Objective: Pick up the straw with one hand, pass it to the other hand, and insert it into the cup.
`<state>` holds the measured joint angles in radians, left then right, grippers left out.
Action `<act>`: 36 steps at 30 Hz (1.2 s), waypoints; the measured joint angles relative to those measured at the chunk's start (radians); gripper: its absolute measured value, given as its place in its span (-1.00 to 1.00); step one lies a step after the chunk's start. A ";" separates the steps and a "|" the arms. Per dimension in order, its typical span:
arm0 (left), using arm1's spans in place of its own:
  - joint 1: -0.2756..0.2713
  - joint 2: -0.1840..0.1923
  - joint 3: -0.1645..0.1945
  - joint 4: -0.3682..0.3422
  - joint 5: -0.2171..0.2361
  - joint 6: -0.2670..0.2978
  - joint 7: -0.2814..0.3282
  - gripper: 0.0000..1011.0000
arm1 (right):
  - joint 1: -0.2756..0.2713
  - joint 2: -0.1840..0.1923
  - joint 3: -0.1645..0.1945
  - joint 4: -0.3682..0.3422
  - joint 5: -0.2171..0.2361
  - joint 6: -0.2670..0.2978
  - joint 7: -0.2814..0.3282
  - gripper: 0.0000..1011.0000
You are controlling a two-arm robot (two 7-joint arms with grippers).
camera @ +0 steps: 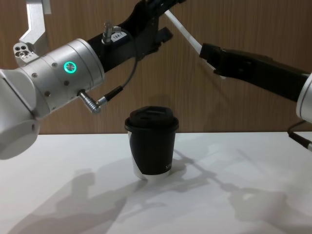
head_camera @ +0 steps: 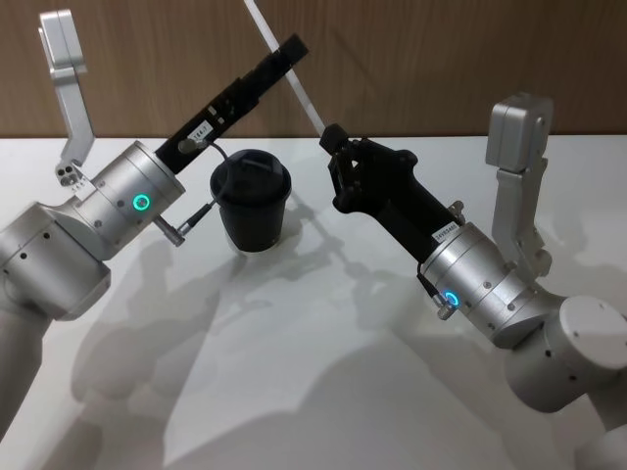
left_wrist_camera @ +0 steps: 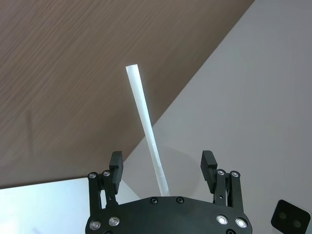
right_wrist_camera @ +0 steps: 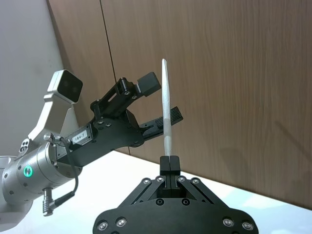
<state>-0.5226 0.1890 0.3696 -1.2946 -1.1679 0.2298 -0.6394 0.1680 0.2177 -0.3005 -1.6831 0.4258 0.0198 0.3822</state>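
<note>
White straw (head_camera: 304,98) held aloft just above-right of cup (head_camera: 252,196), right end effector (head_camera: 329,137) clenched on its lower end; left end effector (head_camera: 289,51) released, astride it. Rec: centre, clamp left before right lets go.

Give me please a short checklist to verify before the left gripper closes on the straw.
1. Right gripper shut on the straw: ok.
2. Left gripper open: ok.
3. The straw passes between the left gripper's fingers, touching neither: ok.
4. Cup upright on the table, lid on: ok.
5. Straw hole in the lid free: cannot tell.
</note>
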 joint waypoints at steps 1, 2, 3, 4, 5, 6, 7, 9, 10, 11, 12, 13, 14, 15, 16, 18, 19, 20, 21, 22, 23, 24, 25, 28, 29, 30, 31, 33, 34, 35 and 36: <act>-0.003 -0.001 0.002 0.004 -0.001 0.000 -0.002 0.98 | 0.000 0.000 0.000 0.000 0.000 0.000 0.000 -1.00; -0.005 -0.001 0.003 0.006 -0.001 0.000 -0.003 0.98 | 0.000 0.000 0.000 0.000 0.000 0.000 0.000 -1.00; -0.007 -0.001 0.005 0.008 -0.001 0.000 -0.004 0.98 | 0.000 0.000 0.000 0.000 0.000 0.000 0.000 -1.00; -0.008 -0.001 0.006 0.009 -0.002 0.000 -0.004 0.93 | 0.000 0.000 0.000 0.000 0.000 0.000 0.000 -1.00; -0.011 -0.002 0.008 0.012 -0.002 0.000 -0.005 0.91 | 0.000 0.000 0.000 0.000 0.000 0.000 0.000 -1.00; -0.013 -0.002 0.009 0.013 -0.002 0.000 -0.006 0.89 | 0.000 0.000 0.000 0.000 0.000 0.000 0.000 -1.00; -0.014 -0.002 0.010 0.014 -0.002 -0.001 -0.006 0.84 | 0.000 0.000 0.000 0.000 0.000 0.000 0.000 -1.00; -0.018 -0.002 0.014 0.018 -0.001 -0.003 -0.008 0.75 | 0.000 0.000 0.000 0.000 0.000 0.000 0.000 -1.00; -0.019 -0.002 0.015 0.019 -0.001 -0.004 -0.008 0.72 | 0.000 0.000 0.000 0.000 0.000 0.000 0.000 -1.00; -0.021 -0.002 0.017 0.021 -0.001 -0.006 -0.008 0.62 | 0.000 0.000 0.000 0.000 0.000 0.000 0.000 -1.00; -0.023 -0.002 0.018 0.022 0.000 -0.008 -0.009 0.57 | 0.000 0.000 0.000 0.000 0.000 0.000 0.000 -1.00; -0.024 -0.002 0.019 0.023 0.000 -0.009 -0.009 0.55 | 0.000 0.000 0.000 0.000 0.000 0.000 0.000 -1.00; -0.026 -0.002 0.021 0.024 0.000 -0.012 -0.010 0.44 | 0.000 0.000 0.000 0.000 0.000 0.000 0.000 -1.00; -0.027 -0.002 0.022 0.025 0.000 -0.012 -0.010 0.39 | 0.000 0.000 0.000 0.000 0.000 0.000 0.000 -1.00; -0.027 -0.002 0.022 0.026 0.001 -0.014 -0.010 0.35 | 0.000 0.000 0.000 0.000 0.000 0.000 0.000 -1.00; -0.030 -0.001 0.025 0.027 0.001 -0.017 -0.012 0.20 | 0.000 0.000 0.000 0.000 0.000 0.000 0.000 -1.00; -0.031 -0.001 0.027 0.028 0.001 -0.020 -0.012 0.16 | 0.000 0.000 0.000 0.000 0.000 0.000 0.000 -1.00; -0.032 -0.001 0.027 0.028 0.001 -0.021 -0.012 0.12 | 0.000 0.000 0.000 0.000 0.000 0.000 0.000 -1.00; -0.032 -0.001 0.028 0.029 0.002 -0.022 -0.012 0.04 | 0.000 0.000 0.000 0.000 0.000 0.000 0.000 -1.00; -0.033 -0.001 0.029 0.029 0.002 -0.023 -0.012 -0.05 | 0.000 0.000 0.000 0.000 0.000 0.000 0.000 -1.00; -0.033 0.000 0.029 0.029 0.002 -0.024 -0.012 -0.07 | 0.000 0.000 0.000 0.000 0.000 0.000 0.000 -1.00; -0.034 0.000 0.030 0.029 0.002 -0.026 -0.012 -0.17 | 0.000 0.000 0.000 0.000 0.000 0.000 0.000 -1.00; -0.034 0.001 0.031 0.029 0.002 -0.027 -0.012 -0.21 | 0.000 0.000 0.000 0.000 0.000 0.000 0.000 -1.00; -0.035 0.002 0.032 0.029 0.002 -0.030 -0.012 -0.42 | 0.000 0.000 0.000 0.000 0.000 0.000 0.000 -1.00; -0.035 0.002 0.033 0.029 0.001 -0.031 -0.012 -0.46 | 0.000 0.000 0.000 0.000 0.000 0.000 0.000 -1.00; -0.035 0.004 0.034 0.029 0.001 -0.032 -0.012 -0.57 | 0.000 0.000 0.000 0.000 0.000 0.000 0.000 -1.00; -0.035 0.004 0.035 0.029 0.001 -0.032 -0.012 -0.62 | 0.000 0.000 0.000 0.000 0.000 0.000 0.000 -1.00; -0.035 0.007 0.036 0.028 0.001 -0.034 -0.011 -0.75 | 0.000 0.000 0.000 0.000 0.000 0.000 0.000 -1.00; -0.035 0.007 0.037 0.027 0.000 -0.035 -0.011 -0.80 | 0.000 0.000 0.000 0.000 0.000 0.000 0.000 -1.00; -0.035 0.008 0.037 0.026 0.000 -0.035 -0.011 -0.83 | 0.000 0.000 0.000 0.000 0.000 0.000 0.000 -1.00; -0.035 0.009 0.038 0.026 0.000 -0.036 -0.010 -0.85 | 0.000 0.000 0.000 0.000 0.000 0.000 0.000 -1.00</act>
<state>-0.5581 0.1977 0.4075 -1.2687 -1.1678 0.1942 -0.6496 0.1681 0.2177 -0.3004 -1.6832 0.4258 0.0198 0.3822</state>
